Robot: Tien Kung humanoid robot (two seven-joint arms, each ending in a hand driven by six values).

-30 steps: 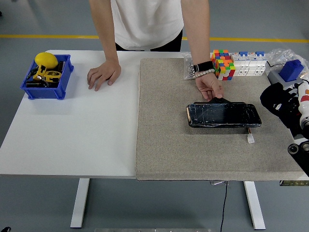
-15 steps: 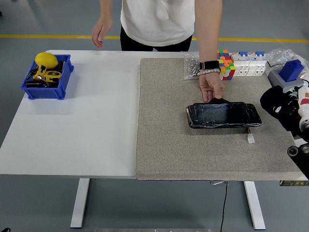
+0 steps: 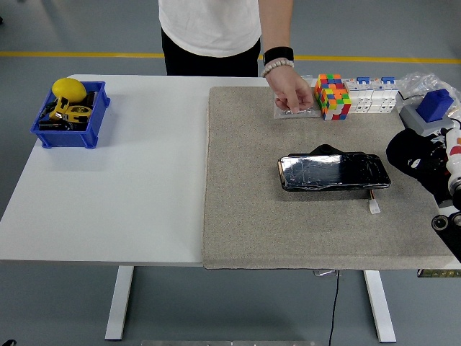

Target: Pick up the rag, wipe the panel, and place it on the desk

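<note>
The black glossy panel [image 3: 333, 173] lies flat on the grey mat [image 3: 245, 216], right of centre. A small dark flap [image 3: 326, 150] sticks out at the panel's far edge; I cannot tell whether it is the rag. My right hand [image 3: 414, 155] shows as a dark lump at the right edge, a short way right of the panel and not touching it. Its white and red wrist [image 3: 454, 153] sits behind it. The person's hand [image 3: 292, 94] rests on a clear bag [image 3: 288, 109] at the mat's far edge. My left arm is out of view.
A blue bin [image 3: 68, 133] holding a yellow object stands at the far left of the white table [image 3: 115, 202]. A multicoloured cube [image 3: 331, 96], white blocks [image 3: 371, 96] and a blue-topped device [image 3: 432, 107] line the far right. A small white piece [image 3: 374, 207] lies by the panel.
The person's hand left the panel's far edge and moved back left to the clear bag. Their other hand withdrew from the table. My right hand barely moved.
</note>
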